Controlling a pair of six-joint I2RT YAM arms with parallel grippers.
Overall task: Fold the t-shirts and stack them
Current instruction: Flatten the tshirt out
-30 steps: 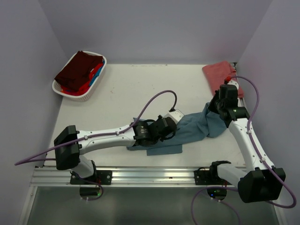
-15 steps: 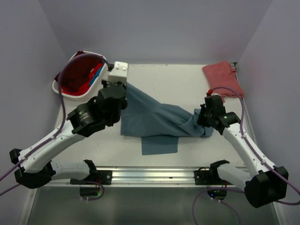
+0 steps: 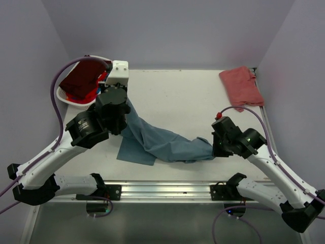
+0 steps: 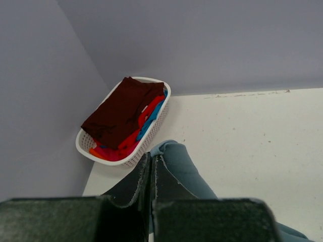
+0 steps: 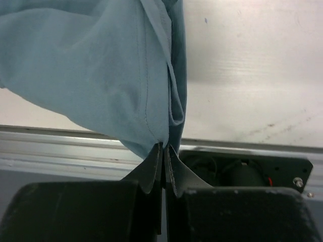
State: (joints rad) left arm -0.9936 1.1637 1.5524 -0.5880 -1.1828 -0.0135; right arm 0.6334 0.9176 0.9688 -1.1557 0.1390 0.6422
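The slate teal-blue t-shirt [image 3: 167,144] hangs stretched between my two grippers above the table, with a corner trailing on the table at the near left. My left gripper [image 3: 123,104] is shut on its left end, near the basket; the cloth [image 4: 176,161] bulges past the fingertips in the left wrist view. My right gripper [image 3: 212,147] is shut on its right end; the cloth [image 5: 101,65] hangs from the pinched jaws in the right wrist view. A salmon-red t-shirt [image 3: 240,85] lies at the far right corner. Dark maroon [image 3: 81,76], red and bright blue shirts lie in the basket.
The white oval plastic basket [image 3: 67,97] stands at the far left corner, partly behind my left arm; it also shows in the left wrist view [image 4: 146,138]. The metal rail [image 3: 167,189] runs along the table's near edge. Grey walls enclose three sides.
The left gripper has moved up and toward the basket with the teal-blue shirt; the right one has come toward the front edge and the cloth has shifted left and bunched into a narrower band.
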